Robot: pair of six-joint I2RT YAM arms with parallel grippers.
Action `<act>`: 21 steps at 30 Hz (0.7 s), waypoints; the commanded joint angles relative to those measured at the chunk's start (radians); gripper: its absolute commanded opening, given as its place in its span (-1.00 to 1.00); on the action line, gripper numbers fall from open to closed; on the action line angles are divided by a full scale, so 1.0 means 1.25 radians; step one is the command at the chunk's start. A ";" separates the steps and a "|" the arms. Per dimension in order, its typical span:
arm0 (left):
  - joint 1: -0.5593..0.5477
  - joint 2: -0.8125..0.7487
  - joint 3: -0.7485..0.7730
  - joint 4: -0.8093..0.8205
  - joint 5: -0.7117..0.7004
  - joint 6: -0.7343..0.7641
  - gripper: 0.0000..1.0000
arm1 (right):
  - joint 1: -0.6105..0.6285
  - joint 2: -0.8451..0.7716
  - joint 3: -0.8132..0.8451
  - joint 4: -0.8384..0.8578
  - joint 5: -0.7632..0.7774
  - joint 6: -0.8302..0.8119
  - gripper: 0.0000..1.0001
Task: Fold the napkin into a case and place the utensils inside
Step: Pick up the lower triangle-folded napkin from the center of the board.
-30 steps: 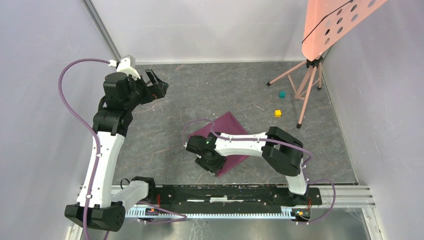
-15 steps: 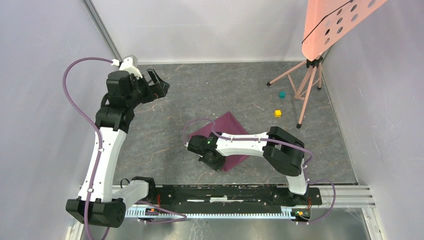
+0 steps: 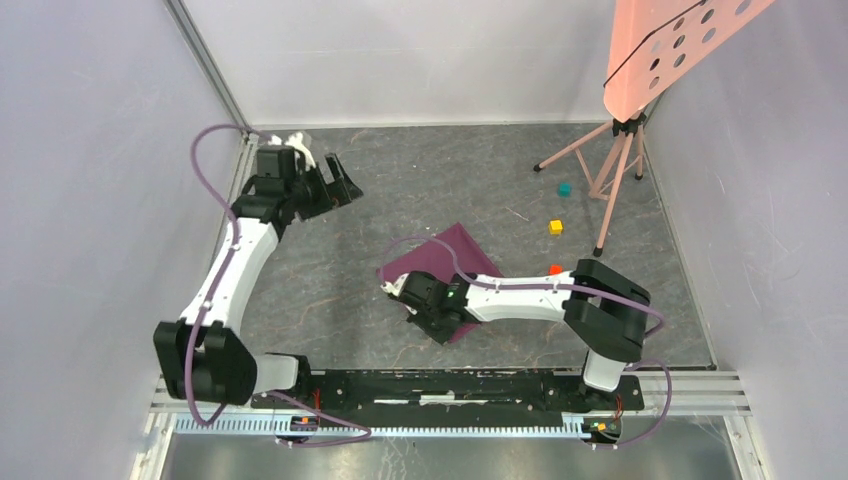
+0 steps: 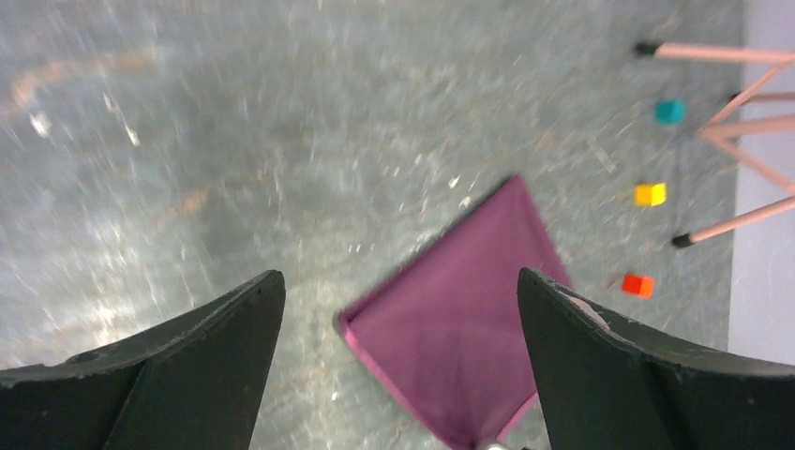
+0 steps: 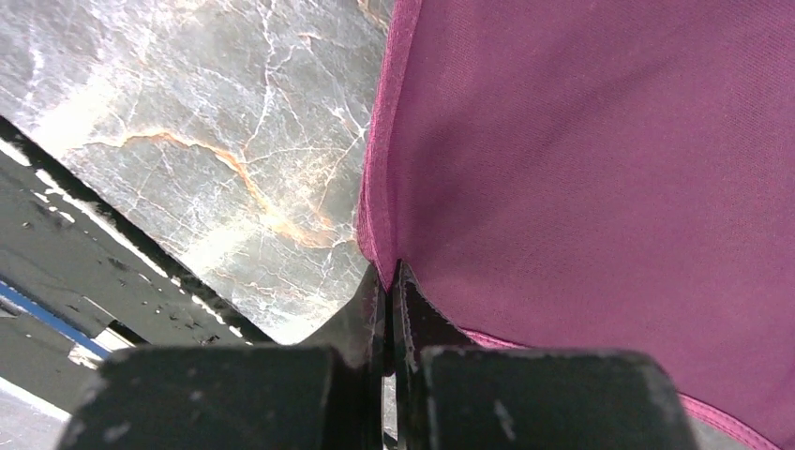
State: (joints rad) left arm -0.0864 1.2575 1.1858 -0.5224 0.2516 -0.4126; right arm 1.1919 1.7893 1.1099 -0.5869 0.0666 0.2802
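The plum-purple napkin (image 3: 442, 258) lies flat on the grey marbled table as a diamond shape. My right gripper (image 3: 431, 321) sits low at its near corner. In the right wrist view the jaws are pressed together on the napkin's (image 5: 581, 159) hemmed corner, right gripper (image 5: 389, 274). My left gripper (image 3: 341, 184) hangs open at the far left, well clear of the cloth. In the left wrist view its wide-apart fingers (image 4: 192, 361) frame the napkin (image 4: 469, 309) from above, left gripper (image 4: 398, 276). The utensils are out of view.
Small cubes lie to the right of the cloth: teal (image 3: 565, 188), yellow (image 3: 555, 227) and orange (image 3: 555, 269). A pink tripod (image 3: 612, 170) with a peach perforated board (image 3: 665, 45) stands at the back right. Walls close in on both sides.
My right gripper has shut on the napkin's near corner and its arm has stretched out rightward, uncovering the orange cube. My left arm has come down, still at the far left.
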 commanded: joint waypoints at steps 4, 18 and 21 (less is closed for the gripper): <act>0.003 -0.033 -0.243 0.057 0.057 -0.161 1.00 | -0.037 -0.074 -0.121 0.246 -0.113 -0.033 -1.00; -0.010 -0.247 -0.715 0.394 0.187 -0.538 1.00 | -0.058 -0.158 -0.232 0.431 -0.218 0.006 -1.00; -0.029 -0.306 -0.790 0.415 0.146 -0.607 1.00 | -0.064 -0.181 -0.258 0.460 -0.224 0.027 -1.00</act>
State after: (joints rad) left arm -0.0963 0.9653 0.2955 -0.1497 0.4294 -0.9630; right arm 1.1221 1.6222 0.8188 -0.1192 -0.1780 0.2737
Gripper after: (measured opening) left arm 0.997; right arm 0.015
